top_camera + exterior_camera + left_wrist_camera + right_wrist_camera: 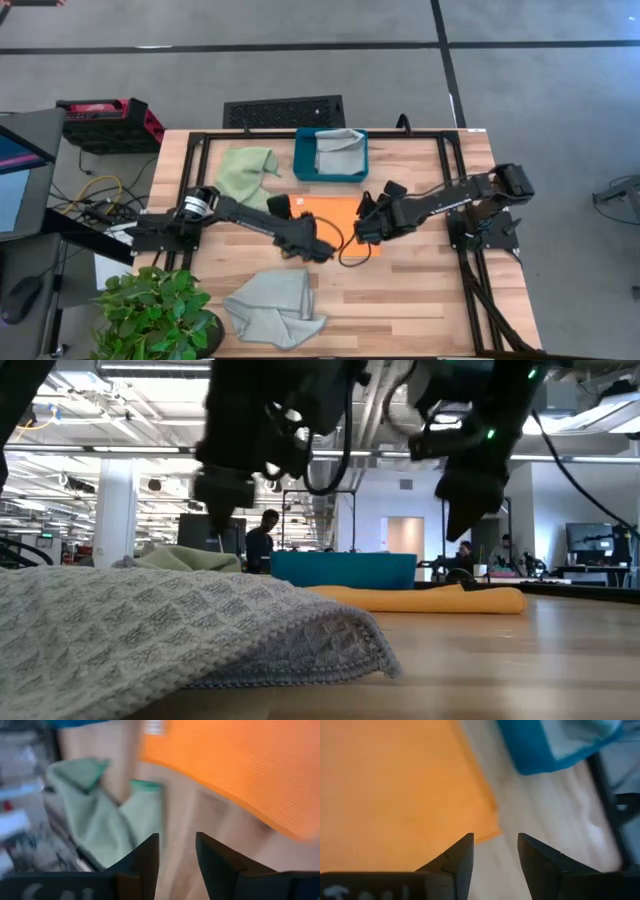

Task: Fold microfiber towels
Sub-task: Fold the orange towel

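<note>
while folded, the orange towel [335, 213] lies lengthwise across the table [420, 290].

Wooden table [420, 290] carries 4 towels: orange [325, 212], green [245, 170], 2 grey [272, 305]; teal tray [303, 160].

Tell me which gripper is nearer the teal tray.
Right. The right gripper hangs over the orange towel just below the teal tray in the high view; the left gripper is farther down, at the orange towel's lower edge.
</note>
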Controlling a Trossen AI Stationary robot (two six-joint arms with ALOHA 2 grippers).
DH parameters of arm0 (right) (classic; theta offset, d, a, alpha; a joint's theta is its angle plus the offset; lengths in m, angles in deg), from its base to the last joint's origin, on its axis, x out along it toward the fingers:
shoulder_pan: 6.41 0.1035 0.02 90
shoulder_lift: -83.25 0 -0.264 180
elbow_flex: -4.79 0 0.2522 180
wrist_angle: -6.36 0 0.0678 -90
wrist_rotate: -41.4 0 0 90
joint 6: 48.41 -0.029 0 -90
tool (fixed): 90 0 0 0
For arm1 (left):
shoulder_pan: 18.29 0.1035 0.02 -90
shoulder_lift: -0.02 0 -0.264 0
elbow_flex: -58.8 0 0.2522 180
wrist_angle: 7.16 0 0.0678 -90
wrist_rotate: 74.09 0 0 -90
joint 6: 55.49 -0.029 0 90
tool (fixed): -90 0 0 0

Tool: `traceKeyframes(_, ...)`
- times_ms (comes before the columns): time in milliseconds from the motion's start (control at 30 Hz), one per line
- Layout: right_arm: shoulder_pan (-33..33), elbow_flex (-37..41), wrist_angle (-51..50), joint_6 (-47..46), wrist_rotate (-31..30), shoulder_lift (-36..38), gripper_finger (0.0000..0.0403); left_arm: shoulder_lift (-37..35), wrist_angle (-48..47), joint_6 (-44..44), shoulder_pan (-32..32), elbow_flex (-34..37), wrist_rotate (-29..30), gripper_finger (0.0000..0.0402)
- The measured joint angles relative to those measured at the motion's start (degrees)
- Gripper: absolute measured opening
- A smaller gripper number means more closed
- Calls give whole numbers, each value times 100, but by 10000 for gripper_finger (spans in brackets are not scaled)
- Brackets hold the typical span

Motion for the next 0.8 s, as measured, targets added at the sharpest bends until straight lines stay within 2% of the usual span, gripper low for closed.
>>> traceKeyframes(167,619,0,99,-75,413,352,170,9,517,-631,-514,563,-553,115)
traceKeyframes(367,1228,0,411,-85,781,692,164,0,1623,-1246,-860,1096,-467,112)
traceKeyframes(600,1616,0,699,-182,783,829,163,-4,1856,-1493,-899,967,-330,111)
traceKeyframes(800,1654,0,682,-183,786,803,161,-61,1912,-1880,-899,834,-445,111)
